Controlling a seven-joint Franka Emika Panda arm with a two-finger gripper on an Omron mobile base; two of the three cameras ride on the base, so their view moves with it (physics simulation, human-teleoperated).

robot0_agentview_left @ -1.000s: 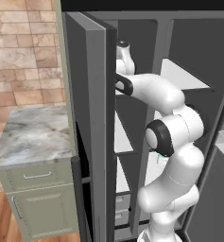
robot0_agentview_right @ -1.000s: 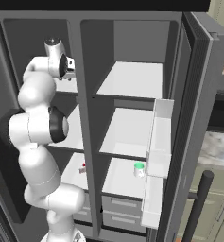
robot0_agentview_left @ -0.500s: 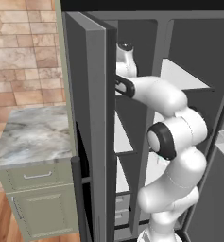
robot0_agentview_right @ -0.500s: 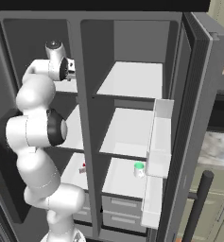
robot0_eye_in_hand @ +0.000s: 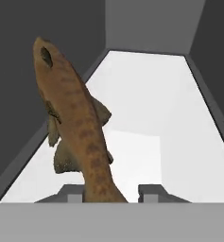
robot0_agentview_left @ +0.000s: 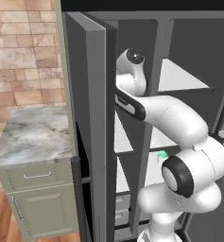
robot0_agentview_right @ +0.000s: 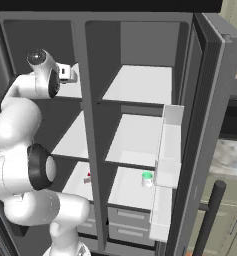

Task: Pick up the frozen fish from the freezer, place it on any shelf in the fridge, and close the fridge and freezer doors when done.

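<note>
marble counter (robot0_agentview_left: 35,137), brick wall (robot0_agentview_left: 19,52) — green-capped bottle (robot0_agentview_right: 147,178)

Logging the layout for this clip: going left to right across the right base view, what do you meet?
Robot arm → small red-and-white item → green-capped bottle → white door bins → open fridge door → black bar handle.

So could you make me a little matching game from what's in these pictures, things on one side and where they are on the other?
Things:
1. frozen fish
2. green-capped bottle
3. small red-and-white item
4. marble counter

Places:
A. on a low shelf in the wider fridge half
B. beside the unit, over pale green cabinets
C. clamped between the gripper fingers, over a white freezer shelf
D. on a low shelf in the narrower freezer half

Pairs: 1-C, 2-A, 3-D, 4-B
</note>
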